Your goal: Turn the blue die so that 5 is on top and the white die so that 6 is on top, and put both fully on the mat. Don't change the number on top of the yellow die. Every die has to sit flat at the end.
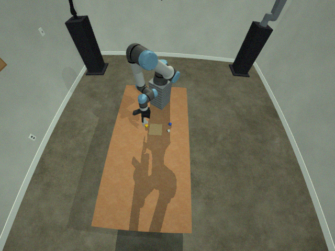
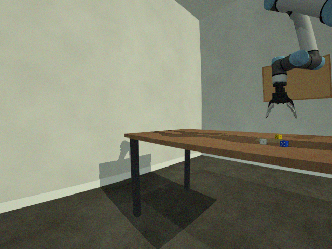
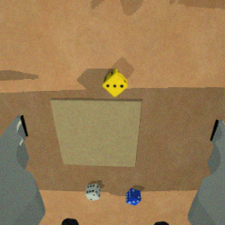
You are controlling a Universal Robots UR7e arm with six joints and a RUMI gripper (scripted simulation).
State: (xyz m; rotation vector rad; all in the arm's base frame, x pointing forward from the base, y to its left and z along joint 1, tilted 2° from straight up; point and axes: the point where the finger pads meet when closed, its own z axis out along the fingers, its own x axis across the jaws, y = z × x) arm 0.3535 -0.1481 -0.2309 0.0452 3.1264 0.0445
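Your two-jaw gripper point(image 1: 144, 123) point(image 2: 281, 117) point(image 3: 118, 119) is open, with nothing grasped, above the table point(image 1: 143, 210) point(image 2: 227, 148) point(image 3: 42, 42). In the top view, you have the yellow die point(image 1: 146, 125) point(image 2: 278, 136) point(image 3: 115, 83) left of the mat point(image 1: 155, 129) point(image 2: 272, 140) point(image 3: 98, 133); the blue die point(image 1: 169, 124) point(image 2: 284, 143) point(image 3: 133, 197) and the nearer white die point(image 1: 168, 130) point(image 2: 263, 141) point(image 3: 93, 191) are at right, off it.

Lab-like room with robot arm point(image 1: 137, 75) point(image 2: 305, 32).

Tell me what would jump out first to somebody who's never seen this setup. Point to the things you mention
The big arm with light blue joint caps point(image 1: 148, 59) point(image 2: 299, 58) catches the eye first, its open hand point(image 1: 143, 124) point(image 2: 280, 117) hanging above the long wooden table point(image 1: 108, 200) point(image 2: 214, 146). Next comes the bright yellow die point(image 1: 146, 125) point(image 2: 278, 136) point(image 3: 115, 84), just beside one edge of the square mat point(image 1: 155, 129) point(image 3: 99, 133). Past the opposite edge sit the smaller-looking white die point(image 1: 168, 130) point(image 2: 263, 141) point(image 3: 93, 192) and blue die point(image 1: 169, 124) point(image 2: 284, 143) point(image 3: 133, 197).
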